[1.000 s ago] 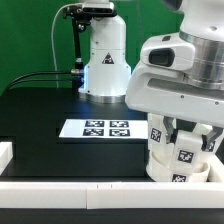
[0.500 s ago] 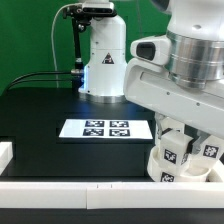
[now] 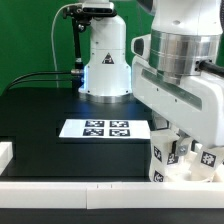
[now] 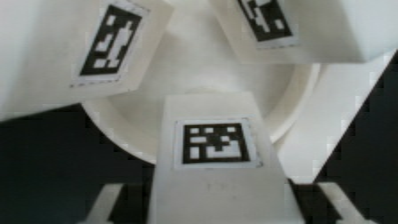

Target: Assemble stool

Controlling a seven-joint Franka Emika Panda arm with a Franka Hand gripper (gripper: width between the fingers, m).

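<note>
The stool [image 3: 181,158] is seen at the exterior view's right, low on the black bench [image 3: 40,110], just behind the white border rail [image 3: 90,191] and near the marker board [image 3: 106,128]. It is largely covered by the arm's wrist, so only tagged white legs and part of the round seat show beneath it. In the wrist view the round seat [image 4: 125,125] is visible as a pale disc, with three tagged legs standing on or against it: one in the middle [image 4: 214,145] and two further off [image 4: 116,45] [image 4: 285,30].

The fingers [image 4: 214,200] appear at the edge of the wrist view, flanking the base of the middle leg; they look closed on it, though the contact itself is blurred (so a firm grasp cannot be confirmed).

By this showing, assembly is judged well advanced: several legs seem already seated in the disc. Whether the held leg is fully screwed home cannot be told, and a possible further leg is not visible.
</note>
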